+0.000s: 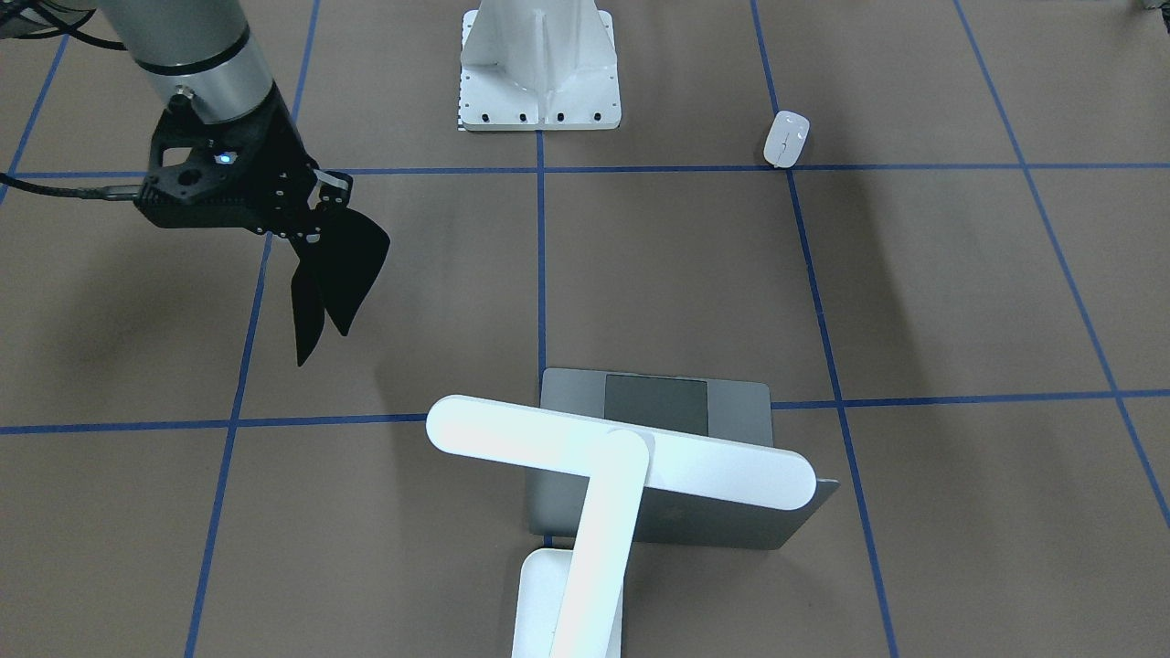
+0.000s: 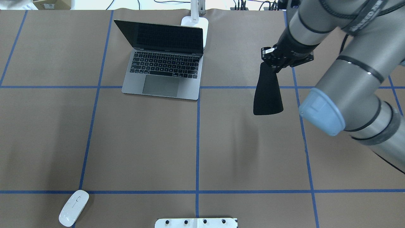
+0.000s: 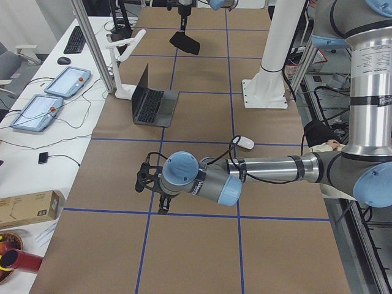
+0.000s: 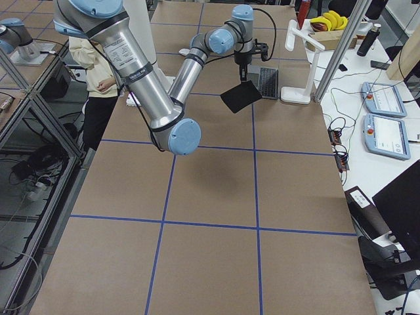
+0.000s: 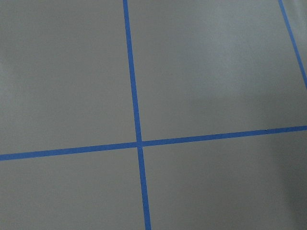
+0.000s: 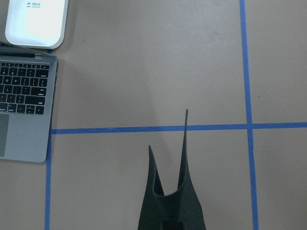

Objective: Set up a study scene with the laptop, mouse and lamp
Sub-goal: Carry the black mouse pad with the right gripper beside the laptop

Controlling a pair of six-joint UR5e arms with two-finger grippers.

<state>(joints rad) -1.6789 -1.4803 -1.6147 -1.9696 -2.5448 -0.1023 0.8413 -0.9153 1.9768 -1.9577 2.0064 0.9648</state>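
While the laptop (image 2: 164, 71) sits open at the 12 o'clock side of the table (image 2: 142, 142) in the overhead view, the lamp (image 2: 197, 22) stands just behind it, at its 1 o'clock. The mouse (image 2: 73, 208) lies well apart, at the table's 7 o'clock. At the laptop's 3 o'clock, the right gripper (image 2: 273, 61) hangs clamped on a drooping black pad (image 2: 267, 95). Whether the left gripper (image 3: 160, 205) is clenched or released cannot be told.

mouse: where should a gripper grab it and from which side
Come straight down and pinch the mouse across its narrow width, on the two long sides near the middle. It lies flat, low and domed, turned diagonally, so the jaws must rotate to match. The right gripper holds the black pad.
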